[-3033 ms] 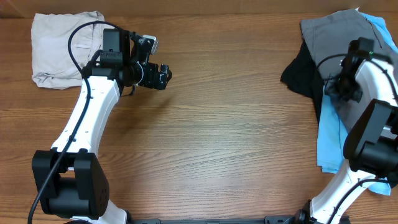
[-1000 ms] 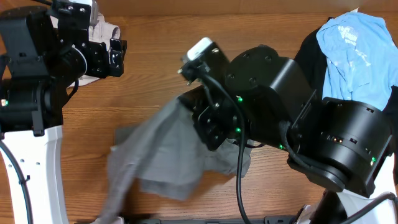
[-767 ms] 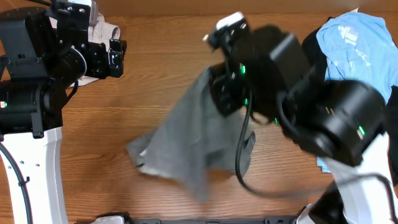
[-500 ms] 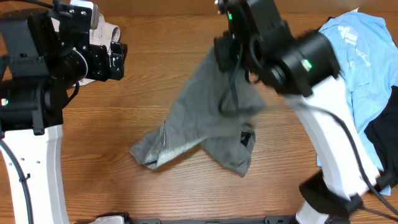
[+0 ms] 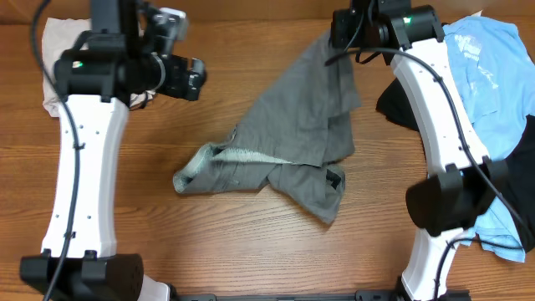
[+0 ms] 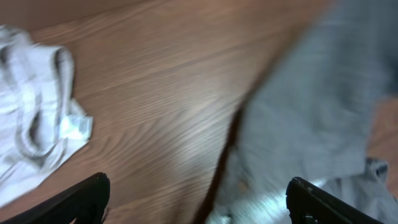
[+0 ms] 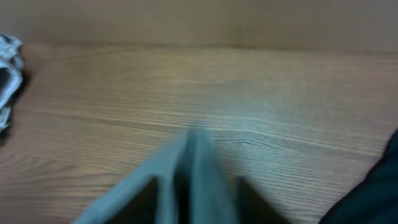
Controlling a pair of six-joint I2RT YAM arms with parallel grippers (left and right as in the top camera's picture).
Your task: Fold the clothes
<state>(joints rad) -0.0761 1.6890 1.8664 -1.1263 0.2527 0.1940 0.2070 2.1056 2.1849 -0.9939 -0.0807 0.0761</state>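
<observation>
The grey shorts [image 5: 292, 142] lie crumpled mid-table, with one corner lifted toward the far edge. My right gripper [image 5: 341, 35] is opening at that raised corner, and the cloth hangs down from it, blurred, in the right wrist view [image 7: 193, 180]. My left gripper [image 5: 192, 79] is open and empty, above bare wood to the left of the shorts. Its fingers stand wide apart in the left wrist view [image 6: 198, 185], with grey fabric [image 6: 311, 106] to their right. The beige shorts [image 5: 52, 50] lie at the far left. The light blue shirt [image 5: 481, 71] and the black garment [image 5: 393, 104] are piled at the right.
The beige shorts also show in the left wrist view [image 6: 31, 124]. The right arm's white links [image 5: 435, 109] cross in front of the clothes pile. The pile runs down the right edge of the table [image 5: 251, 251].
My right gripper took the grey shorts from the right pile, swung them over mid-table, then drew the held corner back toward the far edge. My left arm rose and its gripper shifted slightly left.
</observation>
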